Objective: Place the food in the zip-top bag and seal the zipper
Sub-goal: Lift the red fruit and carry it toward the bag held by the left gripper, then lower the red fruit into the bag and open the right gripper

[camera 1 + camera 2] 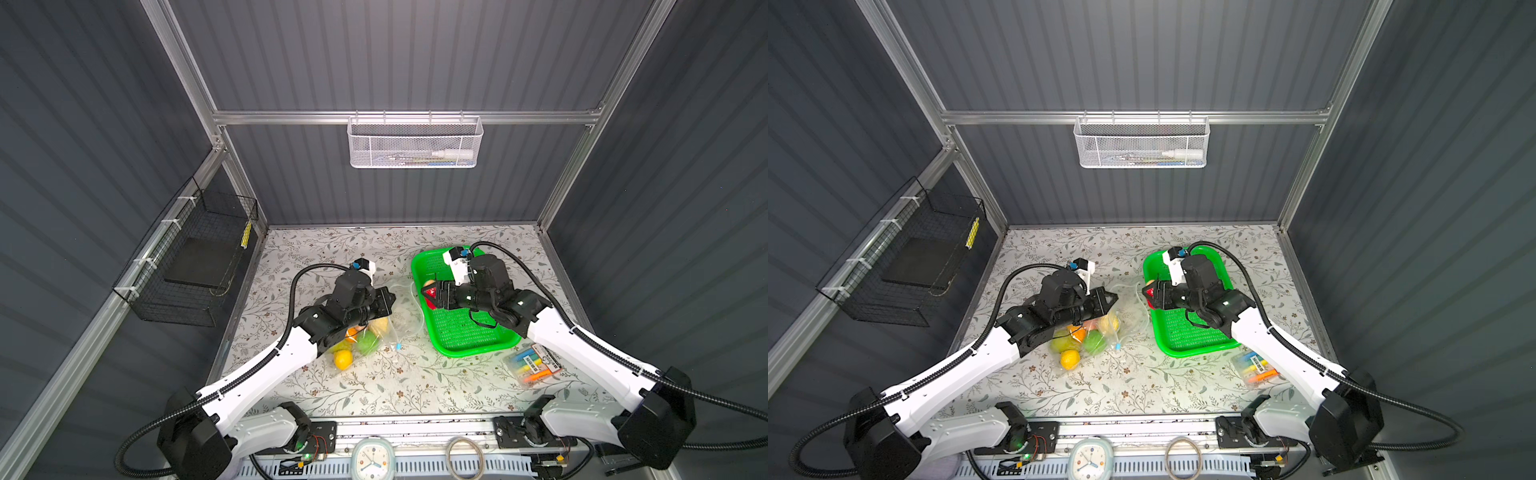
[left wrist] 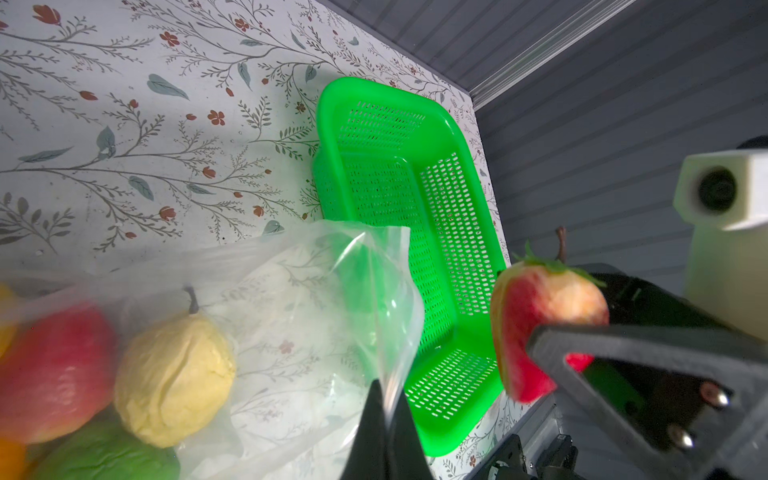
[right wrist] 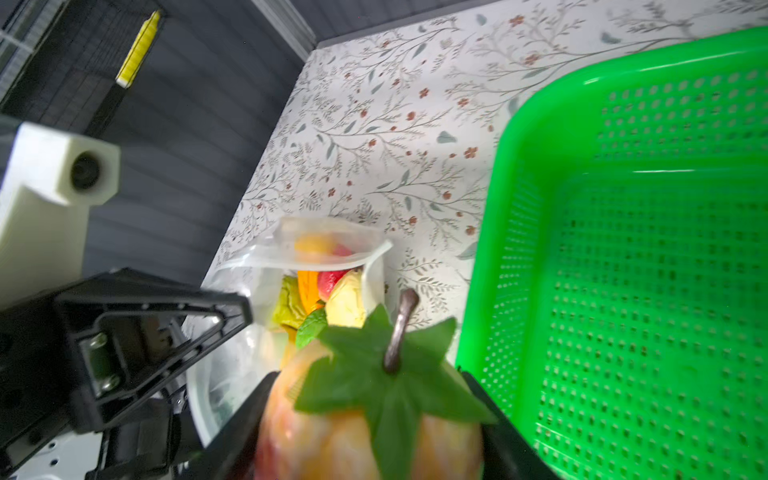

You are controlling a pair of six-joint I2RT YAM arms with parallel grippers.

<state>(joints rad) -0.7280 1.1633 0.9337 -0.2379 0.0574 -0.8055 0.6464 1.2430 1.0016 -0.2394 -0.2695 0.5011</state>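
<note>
Floral counter (image 1: 374, 386); most food (image 2: 174, 378) is in the zip-top bag (image 2: 299, 316), left fingers (image 2: 374, 432) clenched on its mouth; right fingers (image 2: 623, 345) grasping probably the last strawberry (image 2: 536, 316); zipper (image 1: 398, 345) still open.

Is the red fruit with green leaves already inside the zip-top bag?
No, the right gripper holds the red fruit between its jaws, outside the zip-top bag.

Grey ribbed walls (image 1: 395, 54), floral tabletop (image 1: 374, 386)

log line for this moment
left claw: shut on zip-top bag edge | right claw: holds strawberry at green basket edge | bag: open, other food inside
</note>
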